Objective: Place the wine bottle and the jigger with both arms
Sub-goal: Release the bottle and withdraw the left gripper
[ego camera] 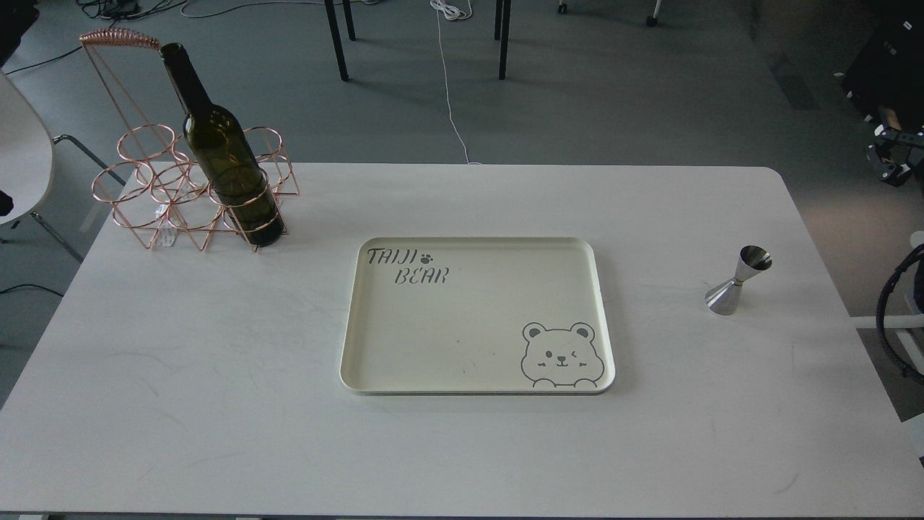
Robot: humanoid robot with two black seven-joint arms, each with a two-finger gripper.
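The wine bottle [225, 170] is dark olive green and stands upright in the front-right ring of a copper wire rack [155, 191] at the table's far left. Nothing holds it. The silver jigger [738, 282] stands upright on the table at the right, wide cone down. My left gripper is out of view. Only a small dark part of my right gripper [894, 153] shows at the right edge, beyond the table and well behind the jigger. Its fingers cannot be told apart.
A cream tray [592, 253] with a bear drawing and "TAIJI BEAR" lettering lies in the middle of the white table [216, 375]. The rack's tall handle [119, 37] rises behind the bottle. A white chair [22, 159] stands off the left edge, and black cables [884, 318] hang at the right edge.
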